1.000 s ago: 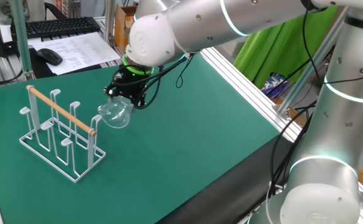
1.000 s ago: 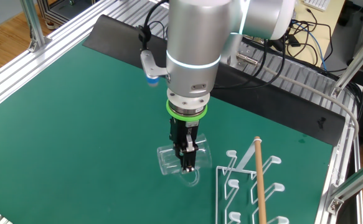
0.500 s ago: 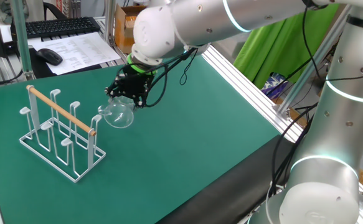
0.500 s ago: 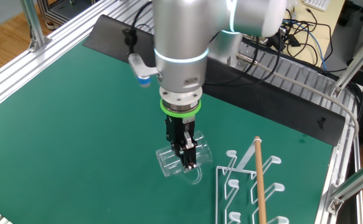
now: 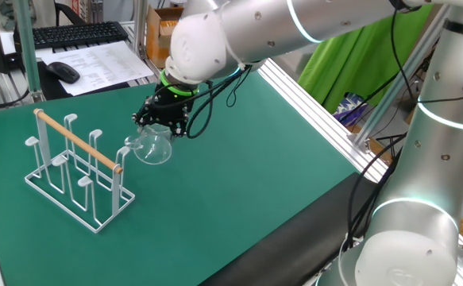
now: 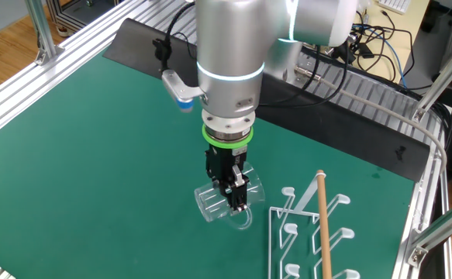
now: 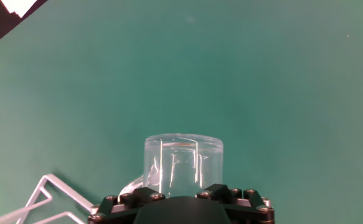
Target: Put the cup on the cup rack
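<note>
The gripper (image 6: pixel 236 203) pinches the clear cup (image 6: pixel 216 200) lying sideways between its fingers, cup rack (image 6: pixel 319 232) just beside.

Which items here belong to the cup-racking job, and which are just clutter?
Job:
- glass cup, on its side, gripper around it
- white wire cup rack beside it, no cup on it yet

Clutter:
- keyboard, mouse and printed papers beyond the mat
- green cloth off the table edge
</note>
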Controlling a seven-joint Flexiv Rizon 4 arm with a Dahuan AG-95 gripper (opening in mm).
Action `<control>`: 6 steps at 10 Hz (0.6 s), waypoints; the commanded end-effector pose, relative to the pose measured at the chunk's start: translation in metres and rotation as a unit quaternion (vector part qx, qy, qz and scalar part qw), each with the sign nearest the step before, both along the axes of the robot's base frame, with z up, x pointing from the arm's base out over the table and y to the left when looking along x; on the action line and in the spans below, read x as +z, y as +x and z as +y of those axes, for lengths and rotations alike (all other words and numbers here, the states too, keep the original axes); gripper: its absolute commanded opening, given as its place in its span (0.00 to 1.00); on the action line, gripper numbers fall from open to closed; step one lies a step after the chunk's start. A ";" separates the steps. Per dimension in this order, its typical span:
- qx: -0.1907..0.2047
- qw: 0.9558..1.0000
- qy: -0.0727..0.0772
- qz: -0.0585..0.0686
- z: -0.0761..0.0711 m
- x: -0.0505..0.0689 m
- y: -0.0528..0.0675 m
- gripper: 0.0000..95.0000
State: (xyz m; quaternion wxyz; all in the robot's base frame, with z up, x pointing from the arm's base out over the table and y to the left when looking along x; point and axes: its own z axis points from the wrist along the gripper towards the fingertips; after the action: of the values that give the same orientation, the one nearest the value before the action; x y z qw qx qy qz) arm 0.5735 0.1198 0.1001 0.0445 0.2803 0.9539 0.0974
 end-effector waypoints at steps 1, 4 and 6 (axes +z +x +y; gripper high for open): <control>-0.006 1.000 -0.021 -0.003 0.008 0.004 0.000 0.00; -0.010 1.000 -0.023 0.004 0.019 0.012 -0.002 0.00; -0.016 0.999 -0.027 0.000 0.020 0.016 -0.004 0.00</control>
State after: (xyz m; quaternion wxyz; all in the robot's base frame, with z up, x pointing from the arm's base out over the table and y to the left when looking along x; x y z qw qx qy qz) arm 0.5714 0.1421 0.1167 0.0484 0.2918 0.9522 0.0762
